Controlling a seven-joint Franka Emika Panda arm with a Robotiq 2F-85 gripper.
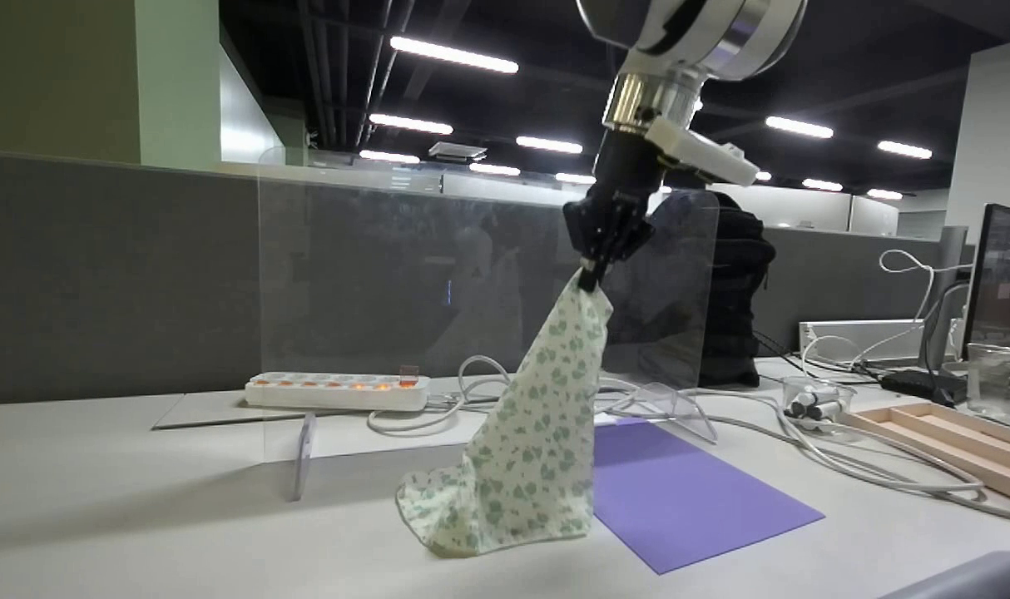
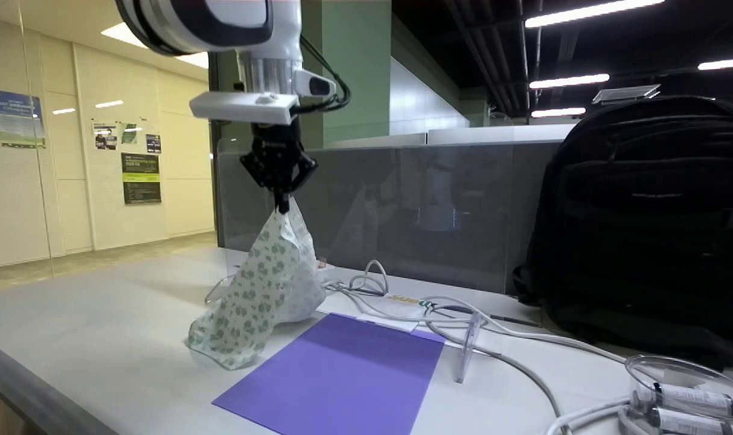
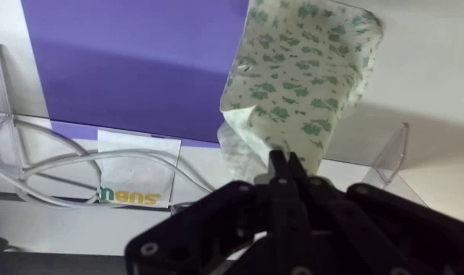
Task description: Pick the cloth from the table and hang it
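The cloth is white with green leaf prints; it shows in both exterior views (image 1: 538,433) (image 2: 252,302) and in the wrist view (image 3: 293,76). My gripper (image 1: 590,279) is shut on the cloth's top end, also in an exterior view (image 2: 282,205) and the wrist view (image 3: 285,154). The cloth hangs down from the fingertips in a tent shape, and its lower end rests bunched on the table (image 1: 139,499). A clear upright panel (image 1: 347,291) on clear feet (image 1: 303,457) stands behind the cloth. The cloth bit between the fingertips is hidden.
A purple sheet (image 1: 696,491) lies beside the cloth. A white power strip (image 1: 339,393) and looping cables (image 1: 413,424) lie behind the panel. A black backpack (image 2: 644,229), a clear container with small bottles (image 1: 817,403), a wooden tray (image 1: 954,441) and a monitor (image 1: 1004,283) stand around.
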